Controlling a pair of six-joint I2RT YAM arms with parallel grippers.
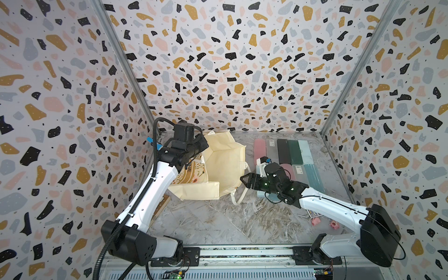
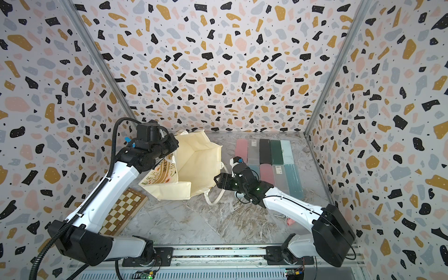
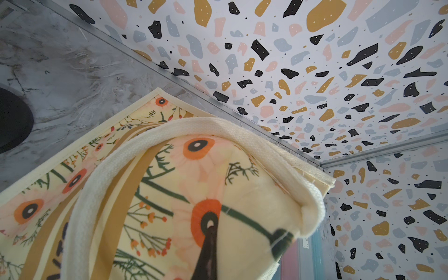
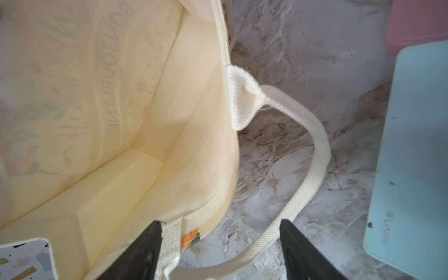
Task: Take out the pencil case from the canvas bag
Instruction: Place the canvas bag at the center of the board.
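- Right gripper (image 4: 220, 252), nearest the wrist lens: jaws apart and empty, straddling the root of a loop handle (image 4: 312, 169) at the mouth of the canvas bag (image 1: 225, 160).
- Left gripper (image 1: 203, 145): jaws closed on the bag's opposite rim, holding the mouth open.
- Bag interior: bare lining with no case visible, so removal is judged done.
- Just beside the bag, on the desk (image 1: 218, 218): pale blue pencil case (image 4: 412, 145), near rows of further cases (image 1: 283, 150). Only letting go of the bag seems left.
- Writing: the bag's tan band shows "…INE", and roughly "BON…INE" shows through the lining. Case embossing is only partly legible, and labels are illegible.

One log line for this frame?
left gripper: shut on canvas bag | right gripper: open, at bag mouth | pencil cases: rows beside bag
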